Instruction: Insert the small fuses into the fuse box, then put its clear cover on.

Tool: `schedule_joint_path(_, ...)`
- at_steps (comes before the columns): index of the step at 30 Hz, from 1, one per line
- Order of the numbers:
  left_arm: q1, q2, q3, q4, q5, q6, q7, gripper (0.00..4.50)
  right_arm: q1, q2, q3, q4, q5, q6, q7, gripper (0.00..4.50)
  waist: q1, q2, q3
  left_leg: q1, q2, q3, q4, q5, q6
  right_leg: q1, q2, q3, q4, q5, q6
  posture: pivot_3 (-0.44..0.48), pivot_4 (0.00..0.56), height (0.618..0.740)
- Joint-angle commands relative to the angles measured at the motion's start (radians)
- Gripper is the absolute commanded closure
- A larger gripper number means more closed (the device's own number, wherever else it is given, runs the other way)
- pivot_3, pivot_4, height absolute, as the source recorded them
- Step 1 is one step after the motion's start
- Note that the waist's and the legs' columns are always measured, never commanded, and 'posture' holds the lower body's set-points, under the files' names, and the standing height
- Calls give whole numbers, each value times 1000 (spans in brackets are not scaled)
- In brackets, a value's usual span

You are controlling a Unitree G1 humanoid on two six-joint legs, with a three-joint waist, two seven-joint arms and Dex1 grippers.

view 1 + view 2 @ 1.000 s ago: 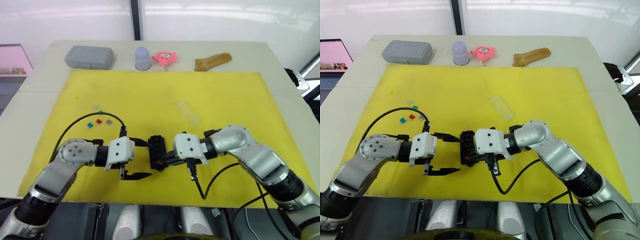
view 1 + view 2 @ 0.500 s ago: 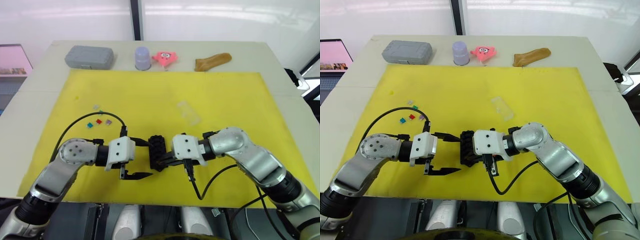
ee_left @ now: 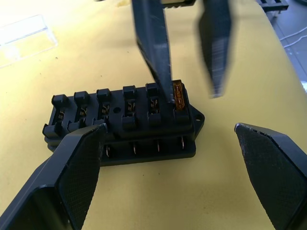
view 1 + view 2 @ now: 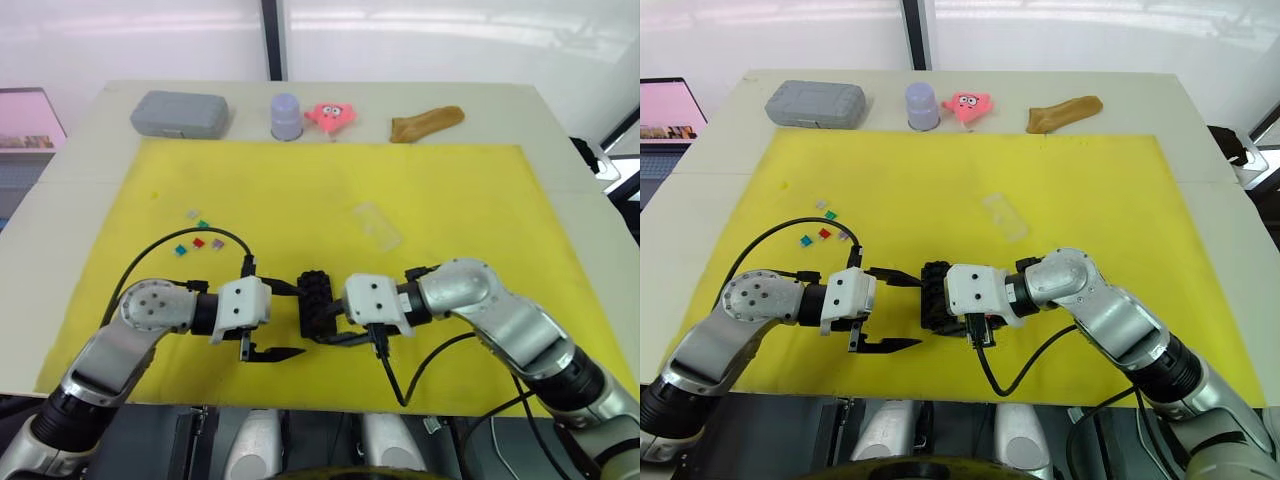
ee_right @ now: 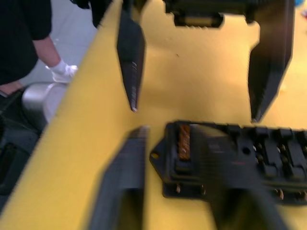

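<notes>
1. Since a second ago the right gripper (image 4: 335, 325) has slid a little toward the robot's left along the fuse box (image 4: 317, 304), while the left gripper (image 4: 285, 320) has kept its place beside the box's other side; the box itself has not shifted on the yellow mat (image 4: 450, 200).
2. Fuse box: a black slotted block near the mat's front edge, between the two grippers; one orange fuse (image 3: 178, 95) sits in an end slot — the other slots in view look unfilled.
3. Right gripper: fingers apart, one finger (image 3: 152, 45) touching down on the box just beside the orange fuse, the other clear of it.
4. Left gripper: fingers spread wide, straddling the box's near side without clamping anything.
5. Loose small fuses (image 4: 196, 235) lie in a scatter on the mat, well to the robot's left of the box.
6. Clear cover (image 4: 377, 224) rests flat on the mat beyond the box — apart from it.
7. Grey case (image 4: 179, 113), closed, stands at the table's far edge.
</notes>
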State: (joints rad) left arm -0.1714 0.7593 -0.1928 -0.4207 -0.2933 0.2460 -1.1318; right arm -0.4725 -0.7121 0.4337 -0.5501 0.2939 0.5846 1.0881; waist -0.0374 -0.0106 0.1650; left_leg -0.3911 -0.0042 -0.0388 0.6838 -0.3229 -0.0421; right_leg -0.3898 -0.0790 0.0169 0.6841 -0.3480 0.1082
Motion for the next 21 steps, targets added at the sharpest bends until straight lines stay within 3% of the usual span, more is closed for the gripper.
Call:
schedule_joint_path(1,-16,0,5,-3,-4,-21,-7,0,-3,12,-82,-40,62,-8,0,1542,0,0,0,0,0,0,0,0,0,0,0,0,0,0,0,0,150,740)
schedule_joint_path(7,-32,-5,2,12,-4,-25,-14,0,39,56,-124,31,93,-73,-7,1542,0,0,0,0,0,0,0,0,0,0,0,0,0,0,0,0,150,740)
schedule_joint_path(13,-37,-9,0,23,1,-34,-17,0,76,92,-114,78,101,-105,0,4433,-1,0,0,0,0,0,0,0,0,0,0,0,0,0,0,0,150,740)
schedule_joint_path(21,-46,-10,3,32,6,-35,-17,0,87,89,-69,107,25,-132,-14,4433,-1,0,0,0,0,0,0,0,0,0,0,0,0,0,0,0,150,740)
